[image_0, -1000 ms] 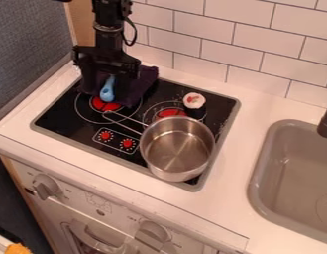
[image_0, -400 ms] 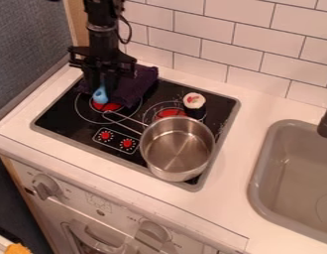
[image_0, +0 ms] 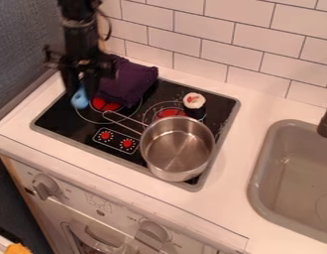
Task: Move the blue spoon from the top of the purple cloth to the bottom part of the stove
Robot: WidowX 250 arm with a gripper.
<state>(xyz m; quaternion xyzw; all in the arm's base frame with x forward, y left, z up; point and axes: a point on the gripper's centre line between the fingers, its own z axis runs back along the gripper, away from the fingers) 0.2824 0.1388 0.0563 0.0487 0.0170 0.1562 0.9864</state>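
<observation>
The blue spoon [image_0: 80, 100], a smooth piece with a rounded end, hangs between the jaws of the black two-finger gripper [image_0: 81, 93], its rounded end poking out below them. The jaws are closed on the spoon, as near together as it lets them be, and hold nothing else (whether the spoon's low end touches what is under it, I can't tell). Gripper and spoon are over the upper left part of the flat black stove [image_0: 63, 120] with its grey rim.

Just right of the jaws lies the bunched purple cloth [image_0: 131, 82], soft and ruffled along its edge, on the back of the stove. Well to the right of the jaws stands a small round piece with a white and red top [image_0: 194, 100] and dark sides (it looks like toy sushi). Below and right of the jaws sits a round silver metal pot [image_0: 178, 151], its thin handle pointing back up towards them. Below the jaws, a little to the right, are two small red dials [image_0: 105, 135] on the stove.

The white surface [image_0: 226, 191] runs around the stove, and far right of the jaws is a grey sink [image_0: 295, 173], rounded at its corners.
</observation>
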